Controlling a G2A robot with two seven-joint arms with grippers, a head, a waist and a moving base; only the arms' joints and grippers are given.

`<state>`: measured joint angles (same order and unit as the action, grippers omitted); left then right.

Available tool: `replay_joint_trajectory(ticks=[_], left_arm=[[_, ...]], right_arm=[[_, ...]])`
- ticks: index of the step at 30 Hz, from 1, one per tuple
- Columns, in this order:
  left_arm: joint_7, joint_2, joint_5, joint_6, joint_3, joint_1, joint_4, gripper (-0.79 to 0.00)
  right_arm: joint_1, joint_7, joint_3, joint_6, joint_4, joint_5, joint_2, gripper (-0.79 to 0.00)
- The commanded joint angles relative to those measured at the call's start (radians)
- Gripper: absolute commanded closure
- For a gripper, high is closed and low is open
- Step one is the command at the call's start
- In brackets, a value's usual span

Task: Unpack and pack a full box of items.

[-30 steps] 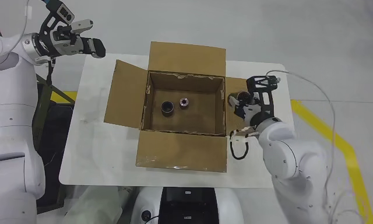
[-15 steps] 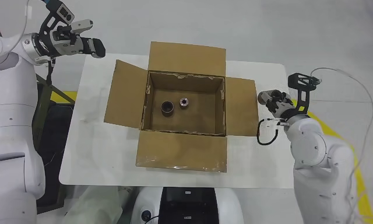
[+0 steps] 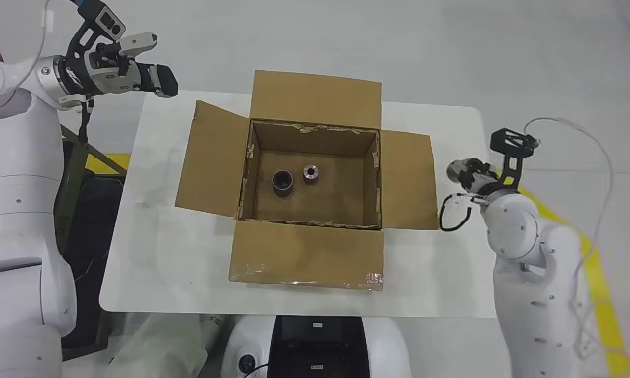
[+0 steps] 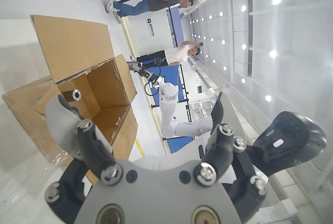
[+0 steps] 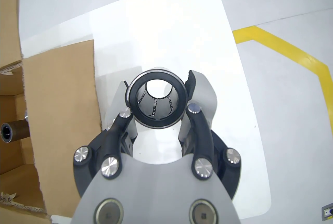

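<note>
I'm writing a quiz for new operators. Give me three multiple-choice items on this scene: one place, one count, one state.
1. Where is the right gripper? A over the table beside the right flap of the box; B inside the box; C at the table's far left corner.
2. How many metal parts lie in the box? A none; B two; C five.
3. The left gripper is: A shut on a part; B shut on a flap; C open and empty.
1A, it holds the bearing past the flap; 2B, a dark sleeve and a smaller ring sit on the box floor; 3C, its fingers stand wide apart, nothing between.
</note>
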<state>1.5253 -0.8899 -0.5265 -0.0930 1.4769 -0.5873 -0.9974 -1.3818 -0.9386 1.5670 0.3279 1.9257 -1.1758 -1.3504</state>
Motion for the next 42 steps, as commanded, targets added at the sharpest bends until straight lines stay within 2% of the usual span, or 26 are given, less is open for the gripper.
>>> replay_joint_trajectory(ticks=[1,8,24,38,40,42], left_arm=[[0.000,0.000,0.000,0.000,0.000,0.000,0.000,-0.785],[0.000,0.000,0.000,0.000,0.000,0.000,0.000,-0.785],[0.000,0.000,0.000,0.000,0.000,0.000,0.000,-0.785],[0.000,0.000,0.000,0.000,0.000,0.000,0.000,-0.785],[0.000,0.000,0.000,0.000,0.000,0.000,0.000,-0.785],[0.000,0.000,0.000,0.000,0.000,0.000,0.000,-0.785]], right_arm=[[0.006,0.004,-0.012,0.017,-0.023,-0.015,-0.001,0.000],[0.038,0.007,-0.047,0.073,-0.122,-0.032,-0.005,0.000],[0.105,0.045,-0.093,0.134,-0.303,-0.022,-0.014,0.000],[0.149,0.070,-0.120,0.172,-0.398,-0.036,-0.020,-0.003],[0.150,0.074,-0.121,0.173,-0.401,-0.035,-0.020,-0.240],[0.151,0.076,-0.122,0.176,-0.403,-0.033,-0.021,-0.422]])
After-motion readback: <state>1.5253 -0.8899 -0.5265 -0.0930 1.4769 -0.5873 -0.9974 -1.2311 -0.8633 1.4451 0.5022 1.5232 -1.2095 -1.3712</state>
